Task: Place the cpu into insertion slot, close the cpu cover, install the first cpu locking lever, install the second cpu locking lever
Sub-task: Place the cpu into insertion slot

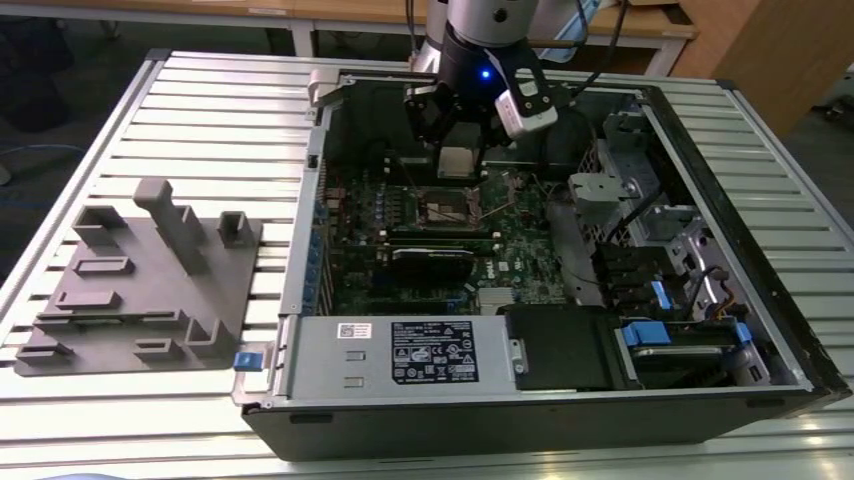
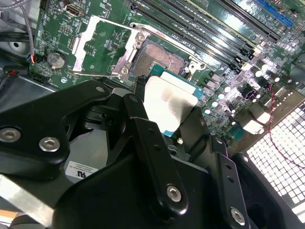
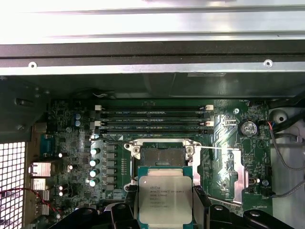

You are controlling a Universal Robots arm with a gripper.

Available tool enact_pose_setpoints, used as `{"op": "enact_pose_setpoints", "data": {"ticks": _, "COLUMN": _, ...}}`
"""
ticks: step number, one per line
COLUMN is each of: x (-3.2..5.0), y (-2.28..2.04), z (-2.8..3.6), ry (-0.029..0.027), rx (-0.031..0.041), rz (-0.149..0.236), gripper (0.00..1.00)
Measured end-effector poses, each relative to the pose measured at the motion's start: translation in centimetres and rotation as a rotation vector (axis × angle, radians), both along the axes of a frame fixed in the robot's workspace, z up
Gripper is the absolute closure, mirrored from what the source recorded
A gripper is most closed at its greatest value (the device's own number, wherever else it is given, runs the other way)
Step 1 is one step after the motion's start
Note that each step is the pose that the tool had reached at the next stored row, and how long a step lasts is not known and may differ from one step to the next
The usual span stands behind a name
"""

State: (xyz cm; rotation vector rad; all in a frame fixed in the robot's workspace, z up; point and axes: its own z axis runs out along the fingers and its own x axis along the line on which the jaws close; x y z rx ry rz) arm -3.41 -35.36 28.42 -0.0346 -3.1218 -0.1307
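Gripping the cpu [image 3: 165, 198] by opposite edges, the gripper [image 3: 164, 210] is hovering short of the open insertion slot [image 3: 162, 155], which is lying just ahead, edges parallel; cpu cover [image 2: 132, 52] swung back.

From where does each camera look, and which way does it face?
Exterior view: off the arm, high, looking down into the open black computer case on the slatted metal table; the grey arm shows.
First wrist view: on the wrist, facing the green motherboard; black jaw tips show.
Second wrist view: on the wrist, behind the black jaws, facing that board.
Shared: in both wrist views the jaws grip the small silver-grey square cpu, clear of the dark square insertion slot.
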Motion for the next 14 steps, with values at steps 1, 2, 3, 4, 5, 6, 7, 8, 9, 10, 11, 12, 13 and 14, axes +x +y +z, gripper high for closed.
{"op": "enact_pose_setpoints", "data": {"ticks": 1, "x": 0.00, "y": 0.00, "z": 0.00, "ry": 0.0000, "rx": 0.0000, "rz": 0.000, "gripper": 0.46}}
{"op": "enact_pose_setpoints", "data": {"ticks": 2, "x": 0.00, "y": 0.00, "z": -0.01, "ry": 0.0001, "rx": -0.0002, "rz": 0.000, "gripper": 0.46}}
{"op": "enact_pose_setpoints", "data": {"ticks": 3, "x": 0.00, "y": 0.01, "z": -0.06, "ry": -0.0001, "rx": 0.0002, "rz": 0.000, "gripper": 0.46}}
{"op": "enact_pose_setpoints", "data": {"ticks": 4, "x": 0.00, "y": 0.01, "z": -0.14, "ry": -0.0001, "rx": 0.0001, "rz": 0.000, "gripper": 0.46}}
{"op": "enact_pose_setpoints", "data": {"ticks": 5, "x": 0.00, "y": 0.00, "z": -0.23, "ry": 0.0000, "rx": 0.0000, "rz": 0.000, "gripper": 0.46}}
{"op": "enact_pose_setpoints", "data": {"ticks": 6, "x": 0.00, "y": 0.00, "z": -0.36, "ry": 0.0000, "rx": 0.0000, "rz": 0.000, "gripper": 0.46}}
{"op": "enact_pose_setpoints", "data": {"ticks": 7, "x": 0.00, "y": 0.00, "z": -0.52, "ry": 0.0000, "rx": 0.0000, "rz": 0.000, "gripper": 0.46}}
{"op": "enact_pose_setpoints", "data": {"ticks": 8, "x": 0.00, "y": 0.00, "z": -0.70, "ry": 0.0000, "rx": 0.0000, "rz": 0.000, "gripper": 0.46}}
{"op": "enact_pose_setpoints", "data": {"ticks": 9, "x": 0.00, "y": 0.00, "z": -0.89, "ry": -0.0001, "rx": 0.0000, "rz": 0.000, "gripper": 0.46}}
{"op": "enact_pose_setpoints", "data": {"ticks": 10, "x": 0.00, "y": 0.00, "z": -1.06, "ry": 0.0001, "rx": -0.0001, "rz": 0.000, "gripper": 0.46}}
{"op": "enact_pose_setpoints", "data": {"ticks": 11, "x": -0.01, "y": 0.00, "z": -1.24, "ry": 0.0001, "rx": -0.0002, "rz": 0.000, "gripper": 0.46}}
{"op": "enact_pose_setpoints", "data": {"ticks": 12, "x": -0.01, "y": 0.00, "z": -1.40, "ry": 0.0000, "rx": -0.0001, "rz": 0.000, "gripper": 0.46}}
{"op": "enact_pose_setpoints", "data": {"ticks": 13, "x": -0.01, "y": 0.00, "z": -1.54, "ry": 0.0000, "rx": -0.0002, "rz": 0.000, "gripper": 0.46}}
{"op": "enact_pose_setpoints", "data": {"ticks": 14, "x": -0.02, "y": 0.00, "z": -1.71, "ry": -0.0001, "rx": -0.0006, "rz": 0.000, "gripper": 0.46}}
